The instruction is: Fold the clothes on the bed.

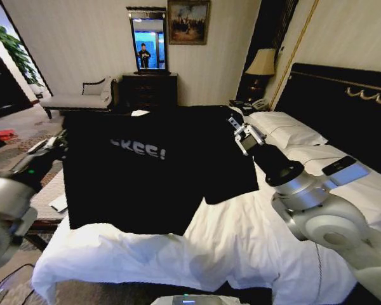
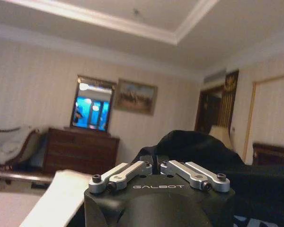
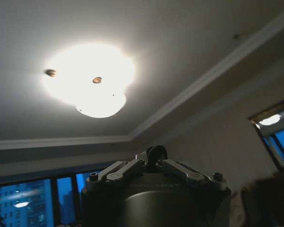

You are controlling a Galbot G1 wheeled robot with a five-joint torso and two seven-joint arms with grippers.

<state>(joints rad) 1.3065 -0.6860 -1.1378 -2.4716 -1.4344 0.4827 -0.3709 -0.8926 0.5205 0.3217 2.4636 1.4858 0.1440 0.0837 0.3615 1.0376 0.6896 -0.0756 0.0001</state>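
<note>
The clothes are one black T-shirt [image 1: 146, 171] with white lettering, held up spread wide in the air above the bed [image 1: 241, 248]. My left gripper [image 1: 62, 141] is shut on the shirt's left upper corner. My right gripper [image 1: 233, 124] is shut on the right upper corner, beside the hanging sleeve. In the left wrist view the left gripper [image 2: 156, 163] pinches bunched black fabric [image 2: 194, 146]. In the right wrist view the right gripper [image 3: 154, 161] points at the ceiling with a small tuft of black cloth [image 3: 157, 152] between its fingertips. The shirt hides part of the duvet behind it.
White pillows [image 1: 286, 127] lie against the dark headboard [image 1: 343, 108] at right. A lamp [image 1: 261, 63] stands on the nightstand. A dark dresser [image 1: 149, 89] with a mirror [image 1: 147, 41] and a pale chaise bench [image 1: 82, 98] stand at the far wall. A low bench [image 1: 47, 200] sits left of the bed.
</note>
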